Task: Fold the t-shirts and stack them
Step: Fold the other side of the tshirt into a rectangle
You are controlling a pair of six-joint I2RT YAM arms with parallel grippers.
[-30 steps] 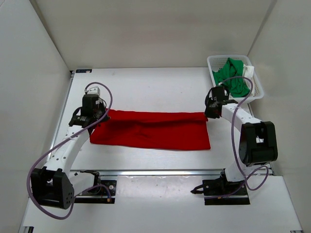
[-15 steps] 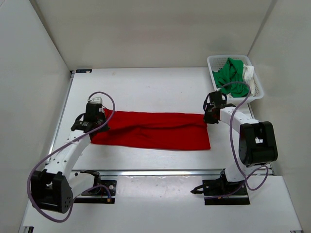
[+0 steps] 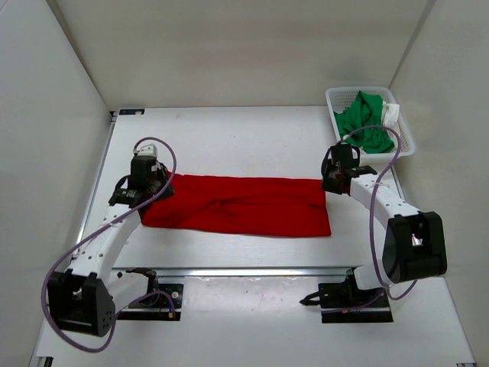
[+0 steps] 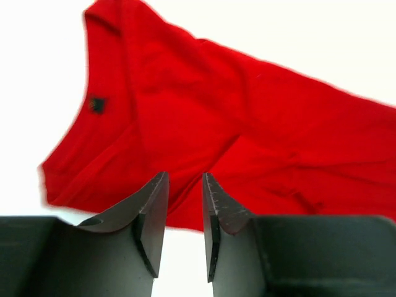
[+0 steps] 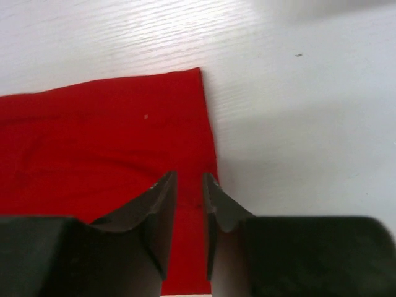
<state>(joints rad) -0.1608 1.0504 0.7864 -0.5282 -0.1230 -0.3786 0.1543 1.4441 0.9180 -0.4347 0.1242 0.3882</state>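
Plain red t-shirt (image 3: 237, 205), green t-shirt (image 3: 367, 122), white mesh basket (image 3: 409, 139), white table (image 3: 229, 138).

A white desk (image 3: 229, 134) is lying at the middle of the scene, its surface showing a fine wood-like grain in the wrist views. Plain pale panels are closing it in: a far wall (image 3: 229, 46) is standing behind it, a left wall (image 3: 46, 153) and a right wall (image 3: 451, 107) are slanting along its sides. A metal rail (image 3: 252, 269) is running across the near edge. Soft, even light is falling from above, casting only faint shadows.
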